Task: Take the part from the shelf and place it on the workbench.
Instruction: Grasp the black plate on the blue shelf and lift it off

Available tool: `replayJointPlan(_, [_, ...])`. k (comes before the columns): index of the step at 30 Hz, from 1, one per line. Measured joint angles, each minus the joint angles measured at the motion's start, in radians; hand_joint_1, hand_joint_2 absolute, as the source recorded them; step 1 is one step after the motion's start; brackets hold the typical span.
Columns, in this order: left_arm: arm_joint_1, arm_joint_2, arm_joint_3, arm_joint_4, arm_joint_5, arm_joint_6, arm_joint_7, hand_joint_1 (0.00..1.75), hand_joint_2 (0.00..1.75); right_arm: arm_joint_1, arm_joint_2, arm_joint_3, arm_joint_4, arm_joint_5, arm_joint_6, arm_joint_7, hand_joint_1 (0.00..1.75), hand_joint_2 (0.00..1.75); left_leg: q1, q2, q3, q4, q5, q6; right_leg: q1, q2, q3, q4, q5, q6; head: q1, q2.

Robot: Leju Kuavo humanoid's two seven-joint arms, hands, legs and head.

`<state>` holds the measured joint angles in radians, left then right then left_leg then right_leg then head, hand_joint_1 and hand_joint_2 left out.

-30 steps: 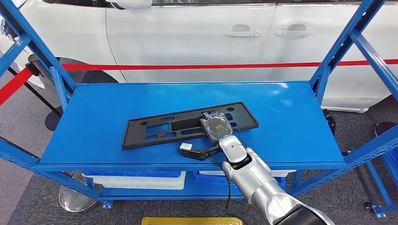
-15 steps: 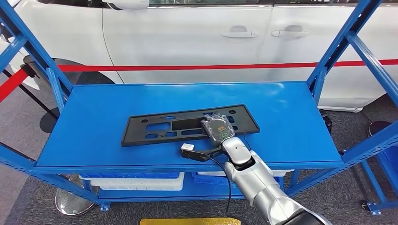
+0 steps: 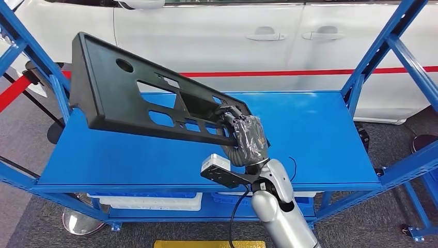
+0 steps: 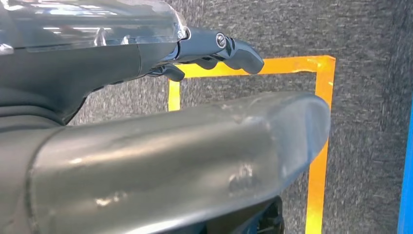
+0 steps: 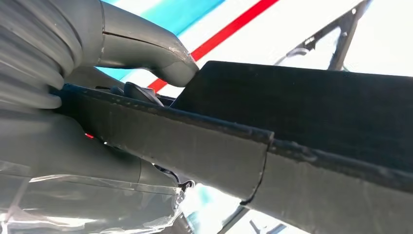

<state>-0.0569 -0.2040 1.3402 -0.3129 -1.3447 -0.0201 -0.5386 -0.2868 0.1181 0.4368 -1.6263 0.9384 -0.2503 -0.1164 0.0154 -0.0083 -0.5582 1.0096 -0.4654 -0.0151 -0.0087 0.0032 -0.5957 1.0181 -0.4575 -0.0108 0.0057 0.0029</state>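
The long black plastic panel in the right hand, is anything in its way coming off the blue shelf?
Nothing visible lies on the blue metal shelf around it. The right hand grips the long black plastic panel, whose raised far end sits close to the shelf's blue upright post. No workbench appears in these views.

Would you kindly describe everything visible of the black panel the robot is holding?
The black panel is a long, flat, matte piece that looks like plastic, with a raised rim, a round hole and several rectangular cutouts. The right hand grips one end; the rest juts up and leftward, tilted, clear above the blue shelf.
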Motion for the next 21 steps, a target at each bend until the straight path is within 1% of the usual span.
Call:
replayJointPlan(1, [0.000, 0.000, 0.002, 0.000, 0.000, 0.001, 0.000, 0.00, 0.00, 0.005, 0.000, 0.000, -0.017, -0.003, -0.002, -0.003, 1.75, 1.75, 0.001, 0.001, -0.004, 0.013, -0.012, -0.006, -0.001, 0.000, 0.001, -0.002, 0.000, -0.007, -0.001, 0.000])
replayJointPlan(2, [-0.001, -0.001, 0.003, 0.000, 0.001, 0.001, 0.000, 0.00, 0.00, 0.008, 0.000, 0.000, -0.032, -0.013, -0.006, -0.010, 1.75, 1.75, 0.002, 0.002, -0.017, 0.046, -0.034, -0.010, -0.003, 0.000, 0.003, -0.005, 0.001, -0.012, -0.003, 0.000])
replayJointPlan(3, [-0.001, -0.001, 0.005, 0.000, 0.002, 0.002, 0.000, 0.00, 0.00, 0.012, 0.000, 0.000, -0.046, -0.032, -0.014, -0.023, 1.75, 1.75, 0.002, 0.003, -0.041, 0.100, -0.065, -0.013, -0.003, -0.002, 0.004, -0.005, 0.000, -0.017, -0.004, 0.000])
replayJointPlan(4, [-0.001, -0.001, 0.007, 0.000, 0.004, 0.003, 0.000, 0.00, 0.00, 0.020, 0.000, 0.000, -0.062, -0.065, -0.025, -0.042, 1.75, 1.75, 0.002, 0.003, -0.074, 0.171, -0.101, -0.016, -0.001, -0.003, 0.005, -0.005, -0.001, -0.020, -0.005, 0.000])
replayJointPlan(5, [-0.001, -0.001, 0.010, 0.000, 0.008, 0.004, 0.000, 0.00, 0.00, 0.035, 0.000, 0.000, -0.083, -0.116, -0.038, -0.065, 1.75, 1.75, 0.003, 0.003, -0.107, 0.240, -0.128, -0.017, 0.001, -0.004, 0.005, -0.003, -0.003, -0.022, -0.006, 0.000])
replayJointPlan(6, [0.000, -0.002, 0.012, 0.000, 0.011, 0.005, 0.000, 0.00, 0.00, 0.053, -0.001, 0.000, -0.111, -0.174, -0.050, -0.089, 1.75, 1.75, 0.003, 0.003, -0.129, 0.285, -0.138, -0.017, 0.003, -0.005, 0.005, -0.002, -0.005, -0.024, -0.006, 0.000])
replayJointPlan(7, [0.001, -0.002, 0.015, 0.000, 0.015, 0.006, 0.000, 0.00, 0.00, 0.073, -0.002, 0.000, -0.144, -0.232, -0.058, -0.109, 1.75, 1.75, 0.002, 0.003, -0.134, 0.293, -0.129, -0.015, 0.005, -0.005, 0.006, 0.001, -0.007, -0.025, -0.006, 0.000])
replayJointPlan(8, [0.003, -0.003, 0.017, 0.000, 0.018, 0.008, 0.000, 0.00, 0.00, 0.091, -0.004, -0.002, -0.182, -0.287, -0.065, -0.125, 1.75, 1.75, 0.002, 0.003, -0.118, 0.257, -0.100, -0.011, 0.006, -0.004, 0.009, 0.003, -0.011, -0.026, -0.006, 0.000])
replayJointPlan(9, [0.004, -0.004, 0.020, 0.000, 0.020, 0.009, 0.000, 0.00, 0.00, 0.105, -0.006, -0.004, -0.217, -0.326, -0.070, -0.135, 1.75, 1.75, 0.002, 0.003, -0.087, 0.192, -0.061, -0.005, 0.008, -0.003, 0.012, 0.005, -0.014, -0.025, -0.006, 0.000])
replayJointPlan(10, [0.004, -0.004, 0.022, 0.000, 0.022, 0.010, 0.000, 0.00, 0.00, 0.119, -0.009, -0.008, -0.250, -0.356, -0.074, -0.143, 1.75, 1.75, 0.000, 0.003, -0.053, 0.124, -0.031, 0.001, 0.009, -0.001, 0.016, 0.006, -0.017, -0.024, -0.006, 0.000])
replayJointPlan(11, [0.003, -0.004, 0.026, -0.001, 0.024, 0.010, -0.002, 0.00, 0.00, 0.136, -0.012, -0.015, -0.286, -0.388, -0.077, -0.155, 1.75, 1.75, -0.003, 0.002, -0.024, 0.065, -0.011, 0.007, 0.010, 0.000, 0.018, 0.007, -0.020, -0.021, -0.006, 0.000])
replayJointPlan(12, [0.002, -0.004, 0.029, -0.001, 0.026, 0.010, -0.003, 0.00, 0.00, 0.155, -0.015, -0.024, -0.319, -0.415, -0.079, -0.168, 1.75, 1.75, -0.007, 0.002, -0.008, 0.032, -0.004, 0.012, 0.011, 0.000, 0.018, 0.008, -0.021, -0.017, -0.006, 0.000])
replayJointPlan(14, [0.001, -0.005, 0.034, -0.001, 0.030, 0.008, -0.006, 0.00, 0.00, 0.199, -0.022, -0.044, -0.381, -0.478, -0.072, -0.198, 1.75, 1.75, -0.012, 0.002, -0.001, 0.013, -0.007, 0.019, 0.010, -0.002, 0.017, 0.008, -0.020, -0.006, -0.005, 0.000])
replayJointPlan(15, [0.002, -0.006, 0.036, -0.001, 0.032, 0.008, -0.006, 0.00, 0.00, 0.219, -0.024, -0.053, -0.403, -0.513, -0.062, -0.208, 1.75, 1.75, -0.009, 0.003, 0.001, 0.008, -0.004, 0.024, 0.009, -0.002, 0.017, 0.007, -0.022, -0.001, -0.005, 0.000])
replayJointPlan(16, [0.002, -0.006, 0.037, -0.001, 0.033, 0.008, -0.005, 0.00, 0.00, 0.238, -0.025, -0.062, -0.420, -0.551, -0.048, -0.213, 1.75, 1.75, -0.007, 0.004, 0.005, 0.001, -0.001, 0.029, 0.009, -0.002, 0.016, 0.013, -0.028, 0.005, -0.005, 0.000])
replayJointPlan(17, [0.002, -0.006, 0.038, -0.001, 0.036, 0.010, -0.005, 0.00, 0.00, 0.259, -0.026, -0.071, -0.433, -0.590, -0.033, -0.215, 1.75, 1.75, -0.004, 0.005, 0.008, -0.007, 0.003, 0.035, 0.008, -0.002, 0.009, 0.033, -0.044, 0.010, -0.004, 0.000])
replayJointPlan(18, [0.001, -0.006, 0.040, -0.001, 0.041, 0.012, -0.003, 0.00, 0.00, 0.285, -0.027, -0.082, -0.441, -0.627, -0.017, -0.218, 1.75, 1.75, -0.001, 0.006, 0.011, -0.012, 0.006, 0.039, 0.007, -0.002, -0.009, 0.074, -0.069, 0.015, -0.003, 0.000])
replayJointPlan(20, [-0.001, -0.006, 0.048, -0.001, 0.053, 0.014, 0.005, 0.00, 0.00, 0.355, -0.027, -0.104, -0.448, -0.690, 0.022, -0.238, 1.75, 1.75, -0.002, 0.005, 0.010, -0.014, 0.007, 0.044, 0.001, -0.002, -0.070, 0.200, -0.130, 0.023, -0.001, 0.000])
replayJointPlan(21, [-0.001, -0.006, 0.053, -0.001, 0.058, 0.014, 0.010, 0.00, 0.00, 0.393, -0.026, -0.114, -0.447, -0.714, 0.046, -0.258, 1.75, 1.75, -0.002, 0.004, 0.010, -0.013, 0.006, 0.044, -0.001, -0.002, -0.096, 0.250, -0.146, 0.027, -0.001, 0.000])
